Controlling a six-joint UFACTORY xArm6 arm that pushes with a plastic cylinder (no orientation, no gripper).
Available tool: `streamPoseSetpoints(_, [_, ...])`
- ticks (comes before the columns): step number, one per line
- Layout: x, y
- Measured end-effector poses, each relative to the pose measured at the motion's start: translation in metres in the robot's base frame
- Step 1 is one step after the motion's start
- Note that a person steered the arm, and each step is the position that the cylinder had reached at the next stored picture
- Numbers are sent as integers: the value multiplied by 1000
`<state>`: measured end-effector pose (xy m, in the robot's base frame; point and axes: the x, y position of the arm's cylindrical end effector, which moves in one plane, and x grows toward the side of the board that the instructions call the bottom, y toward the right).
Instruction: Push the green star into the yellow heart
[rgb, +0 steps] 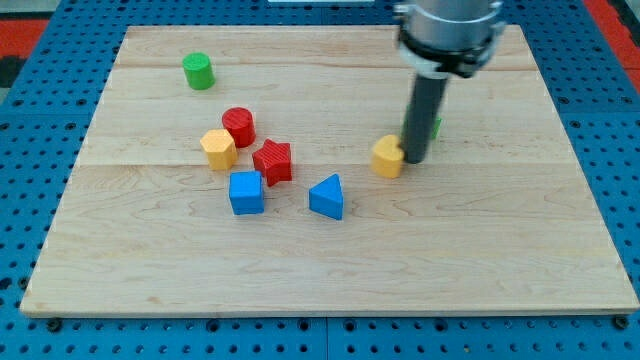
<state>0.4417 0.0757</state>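
The yellow heart (387, 157) lies right of the board's middle. My tip (416, 160) stands just to the heart's right, touching or almost touching it. The green star (437, 126) is mostly hidden behind the rod; only a green sliver shows on the rod's right side, up and right of the heart. The rod stands between the star and the heart.
A green cylinder (198, 71) sits at the upper left. A cluster lies left of centre: red cylinder (239, 126), yellow hexagon-like block (218, 149), red star (272, 161), blue cube (246, 192), blue triangle (327, 197). The wooden board (330, 270) lies on a blue pegboard.
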Motion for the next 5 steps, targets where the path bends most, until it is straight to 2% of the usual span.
streamPoseSetpoints(1, [26, 13])
streamPoseSetpoints(2, [-5, 100])
streamPoseSetpoints(3, [-58, 102])
streamPoseSetpoints(4, [-72, 63])
streamPoseSetpoints(5, [-49, -6])
